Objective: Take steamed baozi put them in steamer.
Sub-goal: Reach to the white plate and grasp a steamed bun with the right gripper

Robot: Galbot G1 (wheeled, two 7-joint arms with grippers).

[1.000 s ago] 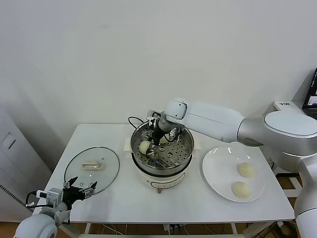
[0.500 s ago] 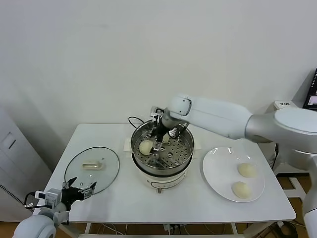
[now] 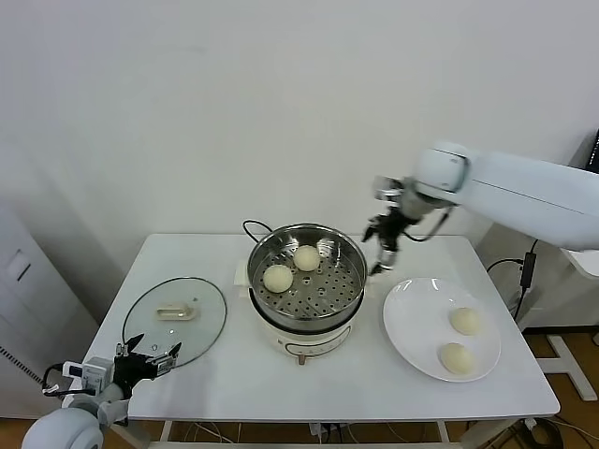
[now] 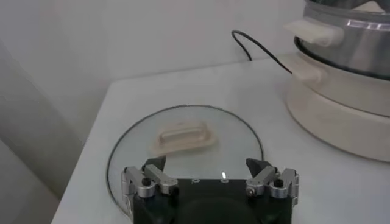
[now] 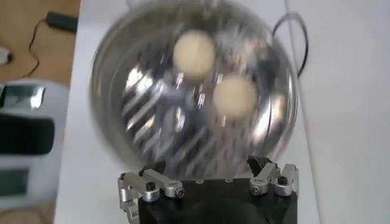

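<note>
The steamer (image 3: 323,301) stands mid-table, a steel basket on a white pot base. Two steamed baozi lie in it, one at the left (image 3: 278,277) and one behind it (image 3: 306,257). Two more baozi (image 3: 465,321) (image 3: 456,357) rest on the white plate (image 3: 416,313) to the right. My right gripper (image 3: 382,251) hangs open and empty in the air, between the steamer's right rim and the plate. Its wrist view looks down on the basket (image 5: 152,122) with both buns (image 5: 194,53) (image 5: 234,97) beyond the gripper (image 5: 207,167). My left gripper (image 3: 150,357) waits open at the front left.
A round glass lid (image 3: 174,316) lies flat on the table left of the steamer, just ahead of the left gripper (image 4: 207,167). A black cable (image 3: 251,227) runs behind the steamer. A white wall backs the table.
The right gripper opened and left a baozi in the basket, then rose and swung right, out of the steamer toward the plate. The left arm stayed put.
</note>
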